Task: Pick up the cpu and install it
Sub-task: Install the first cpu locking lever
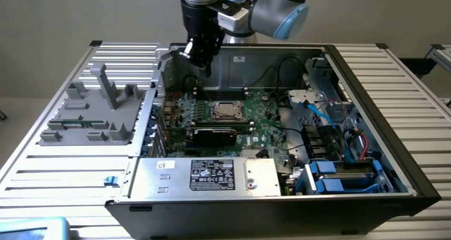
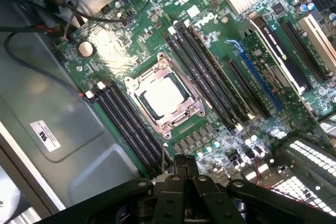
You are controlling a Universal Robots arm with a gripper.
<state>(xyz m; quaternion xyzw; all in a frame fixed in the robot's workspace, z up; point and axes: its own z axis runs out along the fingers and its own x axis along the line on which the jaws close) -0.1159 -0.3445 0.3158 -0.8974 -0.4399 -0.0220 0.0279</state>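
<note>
Exterior view: cpu [image 1: 225,110] lay flat in its socket on the motherboard [image 1: 264,126], inside the open PC case [image 1: 282,208], metal top facing up. Chip is square, so no long axis; in wrist view its edges ran parallel w/ the memory slots [image 2: 202,64] on either side. Socket frame [image 2: 131,85] surrounded the chip and overlapped its rim, so the full outline could not be seen. Orientation mark / corner notch: could not be made out. Glare on the lid hid any print.

Gripper [image 1: 206,65] hung over the motherboard, in front of the case's far wall, toward the exterior view's left, well apart from the cpu and touching nothing. Wrist view: fingers [image 2: 180,163] pressed together, nothing pinched between them; gripper body cut off at the frame edge. Arm cut off at the exterior view's upper edge. Whether the frame was latched down: could not tell. Contact between chip and socket pins hidden beneath the chip.
</note>
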